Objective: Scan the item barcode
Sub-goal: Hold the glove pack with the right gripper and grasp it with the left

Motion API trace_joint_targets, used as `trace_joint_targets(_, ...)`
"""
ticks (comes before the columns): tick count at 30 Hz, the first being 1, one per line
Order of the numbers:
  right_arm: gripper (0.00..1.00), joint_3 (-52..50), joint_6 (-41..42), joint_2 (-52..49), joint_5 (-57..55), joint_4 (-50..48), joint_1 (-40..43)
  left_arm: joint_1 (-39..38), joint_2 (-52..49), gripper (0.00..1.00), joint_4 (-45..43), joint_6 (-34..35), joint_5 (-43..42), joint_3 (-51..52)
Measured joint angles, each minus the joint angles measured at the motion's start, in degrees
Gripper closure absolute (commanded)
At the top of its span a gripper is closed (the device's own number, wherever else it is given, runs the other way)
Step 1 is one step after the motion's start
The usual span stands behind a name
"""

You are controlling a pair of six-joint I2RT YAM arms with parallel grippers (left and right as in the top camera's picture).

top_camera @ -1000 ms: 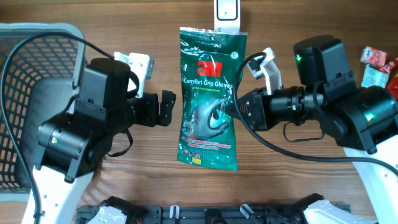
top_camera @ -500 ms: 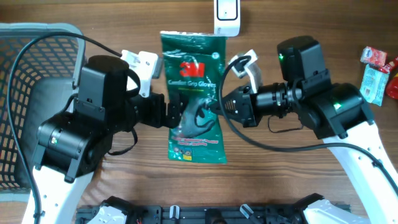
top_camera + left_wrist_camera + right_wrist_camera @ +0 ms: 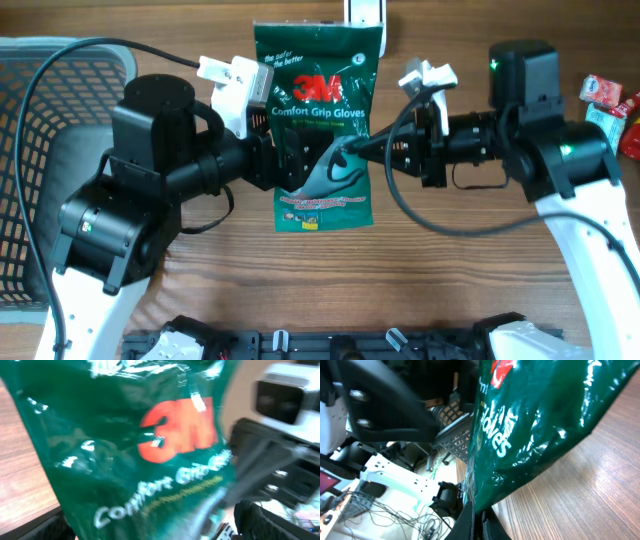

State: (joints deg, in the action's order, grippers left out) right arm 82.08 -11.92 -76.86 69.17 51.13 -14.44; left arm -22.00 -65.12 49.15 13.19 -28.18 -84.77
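Right claw (image 3: pixel 347 156) grips pack (image 3: pixel 318 100); left claw (image 3: pixel 275 165) seemingly spread.

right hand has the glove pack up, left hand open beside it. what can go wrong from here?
1. The right hand pinches the glove pack at a single spot on shiny film; it may slip or swing.
2. The left hand is open at the pack's left edge; releasing before it closes would likely drop the pack.
3. No barcode shows in any view, so it may not be facing the white device.
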Motion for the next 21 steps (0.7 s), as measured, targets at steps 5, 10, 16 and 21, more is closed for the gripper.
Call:
trace_joint_targets(5,0.96,-0.02,-4.39,-5.40,4.44,3.37,0.98,0.00,0.11,0.12,-1.49,0.79,-1.14,0.00)
trace_joint_targets(10,0.96,-0.22,-8.85,-7.43,9.51,5.05,0.98,0.00,0.09,0.32,-2.36,0.92,-1.75,0.00)
trace_joint_targets(16,0.95,-0.22,-10.12,-7.41,11.87,6.67,0.98,0.00,-0.35,0.88,-4.31,1.38,-2.23,0.00)
trace_joint_targets(21,0.30,-0.22,-10.75,-7.41,11.76,8.02,1.09,0.00,-1.90,0.96,-6.05,1.09,-4.90,0.00)
